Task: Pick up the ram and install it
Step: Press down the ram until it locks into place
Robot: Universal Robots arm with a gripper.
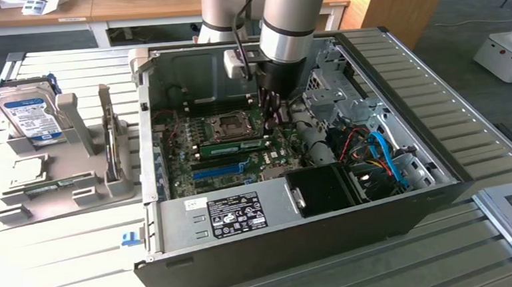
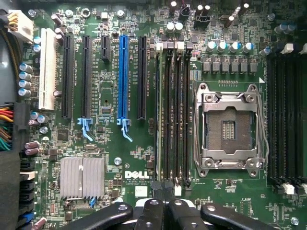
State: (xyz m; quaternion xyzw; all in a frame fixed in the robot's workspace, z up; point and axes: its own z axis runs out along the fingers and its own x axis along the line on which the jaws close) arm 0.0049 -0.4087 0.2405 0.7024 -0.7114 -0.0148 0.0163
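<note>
The ram (image 1: 232, 145) is a long green stick standing on edge on the motherboard (image 1: 266, 163), just in front of the CPU socket (image 1: 230, 124) in the exterior view. My gripper (image 1: 277, 112) hangs inside the open computer case, just off the stick's end on the exterior view's right. In the wrist view the black fingers (image 2: 149, 213) are pressed together, so the gripper (image 2: 163, 205) is shut with nothing between them. They sit in line with one end of the row of black memory slots (image 2: 172, 115). I cannot pick out the ram among those slots.
The case walls (image 1: 435, 166) and the silver-grey power supply (image 1: 325, 189) with its cables box in the board. A grey rack (image 1: 71, 175) at the exterior view's left holds a silver hard drive (image 1: 32, 117) and a thin upright board (image 1: 109, 136). A blue slot (image 2: 123, 76) lies beside the memory slots.
</note>
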